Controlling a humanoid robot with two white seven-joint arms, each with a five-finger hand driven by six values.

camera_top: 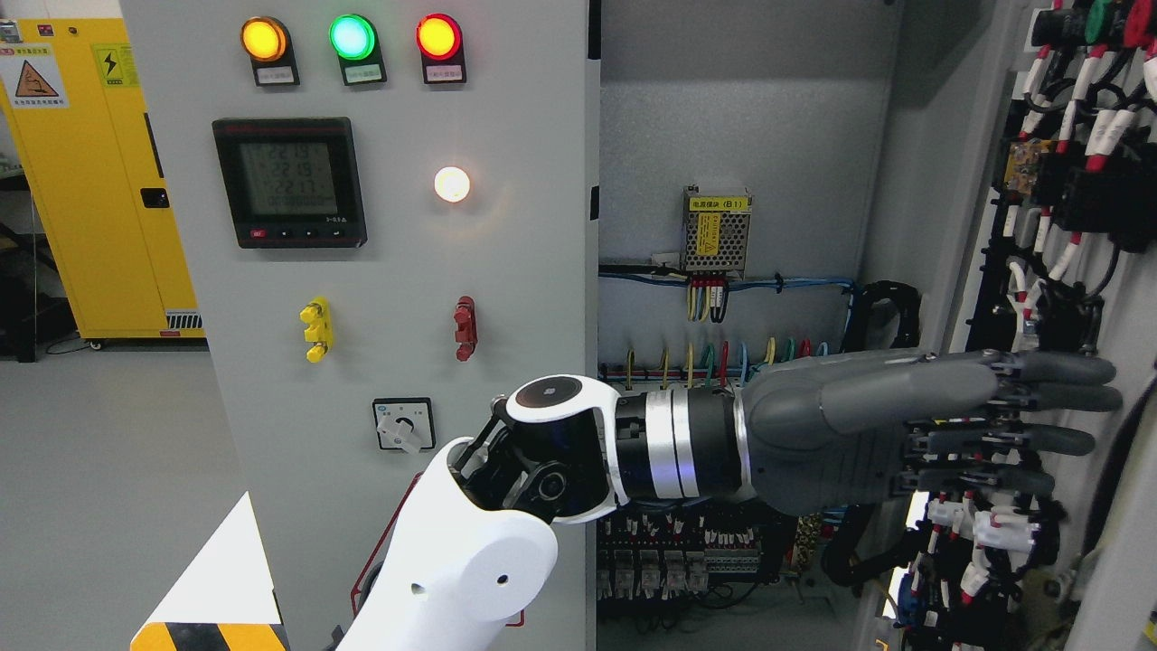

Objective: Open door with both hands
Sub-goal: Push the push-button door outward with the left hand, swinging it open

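Grey cabinet (741,136), door (1067,271) ajar, left hand (913,425) flat

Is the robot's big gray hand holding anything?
No. The left hand holds nothing: its fingers are stretched out flat toward the inside of the open cabinet door on the right.

Cabinet opening: clear room between the closed panel (398,271) and the open door (1067,271).
Left hand (913,425): stretched flat across that gap, fingers at the door's inner face.
Obstacles: door wiring (1076,117); terminal rows (669,556) below; power module (716,231) on back wall.
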